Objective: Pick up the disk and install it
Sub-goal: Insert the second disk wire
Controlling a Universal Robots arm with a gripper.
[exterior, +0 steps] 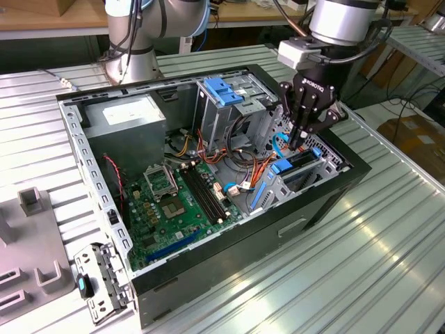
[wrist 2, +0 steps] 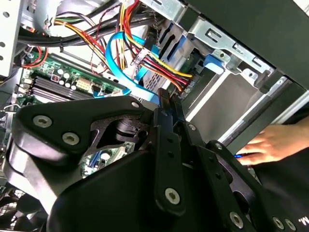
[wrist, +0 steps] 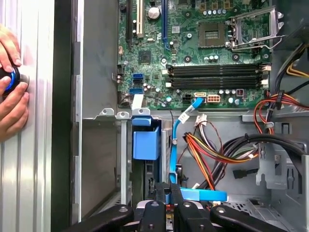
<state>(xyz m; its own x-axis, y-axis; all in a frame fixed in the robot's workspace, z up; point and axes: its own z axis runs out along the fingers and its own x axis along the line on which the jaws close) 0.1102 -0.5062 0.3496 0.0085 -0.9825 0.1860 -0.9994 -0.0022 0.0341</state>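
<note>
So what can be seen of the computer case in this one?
The computer case is a black tower lying on its side on a ribbed metal table, with its side panel off and its inside facing up. Inside are a green motherboard, a grey power supply box, metal drive cages, one with a blue latch, and loose coloured cables. The gripper reaches into it at the exterior view's right.
</note>
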